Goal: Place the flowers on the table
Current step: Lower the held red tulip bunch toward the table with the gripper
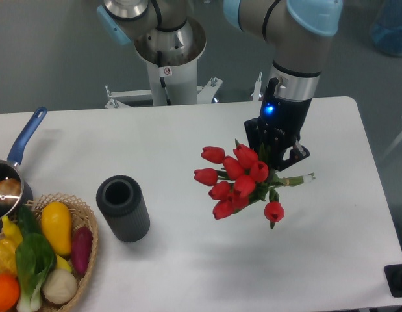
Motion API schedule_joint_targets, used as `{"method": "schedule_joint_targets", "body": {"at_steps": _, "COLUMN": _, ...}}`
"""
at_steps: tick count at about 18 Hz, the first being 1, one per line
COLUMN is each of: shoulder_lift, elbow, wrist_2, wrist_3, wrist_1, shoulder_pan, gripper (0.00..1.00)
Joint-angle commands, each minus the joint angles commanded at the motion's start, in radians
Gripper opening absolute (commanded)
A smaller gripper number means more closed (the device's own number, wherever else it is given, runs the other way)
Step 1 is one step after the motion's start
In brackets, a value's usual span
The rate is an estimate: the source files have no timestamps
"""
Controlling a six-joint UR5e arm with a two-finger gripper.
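Holding the flowers (pixel 238 181) by the stems, our tool (pixel 276 158) is clamped on the bunch above the bench (pixel 188 136), blooms pointing left toward the dark cylinder (pixel 123 208), so we'd just lower it flat.

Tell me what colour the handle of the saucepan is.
Blue. The saucepan handle shows at the table's left edge in the fixed camera view.

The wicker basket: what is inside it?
The wicker basket holds vegetables: yellow, purple, green, orange and whitish ones show. Anything beneath them is covered, and the frame edge cuts off part of the basket.
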Motion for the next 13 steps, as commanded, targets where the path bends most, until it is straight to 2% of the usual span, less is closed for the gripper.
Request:
{"method": "schedule_joint_targets", "body": {"at_steps": 5, "shoulder_lift": -0.008, "elbow": -0.006, "wrist_2": 0.076, "wrist_3": -0.005, "wrist_1": 0.000, "shoulder_pan": -0.003, "gripper": 0.00}}
{"method": "schedule_joint_targets", "body": {"at_steps": 9, "shoulder_lift": -0.043, "elbow": -0.031, "wrist_2": 0.190, "wrist_3": -0.002, "wrist_1": 0.008, "shoulder_pan": -0.035, "gripper": 0.00}}
{"method": "schedule_joint_targets", "body": {"at_steps": 13, "shoulder_lift": -0.051, "elbow": -0.075, "wrist_2": 0.216, "wrist_3": 0.000, "wrist_1": 0.011, "shoulder_pan": -0.041, "gripper": 0.00}}
